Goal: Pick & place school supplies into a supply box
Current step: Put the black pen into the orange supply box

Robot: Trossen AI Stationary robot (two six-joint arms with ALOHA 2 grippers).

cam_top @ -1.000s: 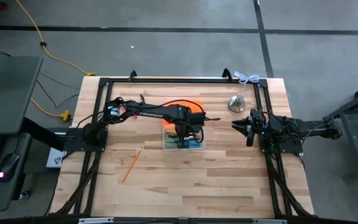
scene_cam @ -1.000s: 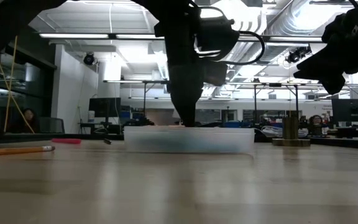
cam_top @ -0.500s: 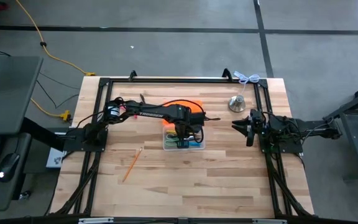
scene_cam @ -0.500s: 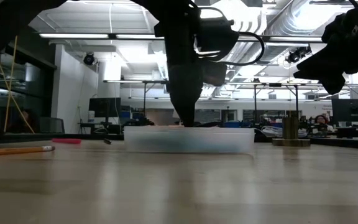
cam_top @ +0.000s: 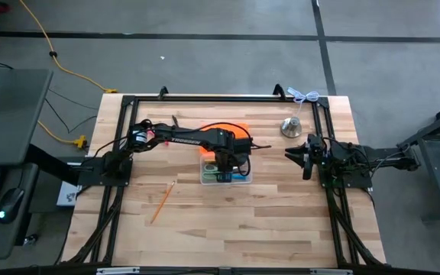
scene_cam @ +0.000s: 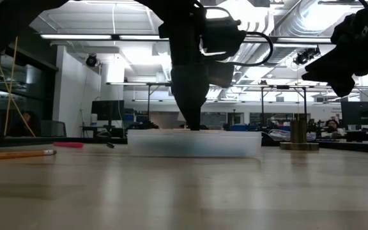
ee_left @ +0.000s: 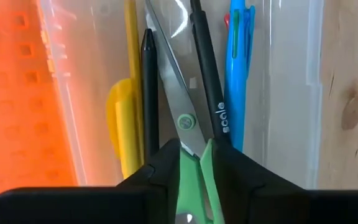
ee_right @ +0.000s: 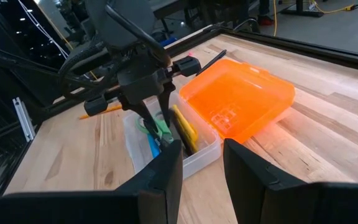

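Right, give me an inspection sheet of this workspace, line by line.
Surface: wooden table, black frame rails round it.
Job's things: clear supply box, orange lid open; inside, scissors, blue pen, black pen, yellow pen. One pencil on the table outside.
Clutter: silver bell-shaped object.
Grippers: left tool in the box, opening around the scissors' green handles; right tool open, waiting at the right side.
Cables: yellow cord on the floor.
Surroundings: office room behind.
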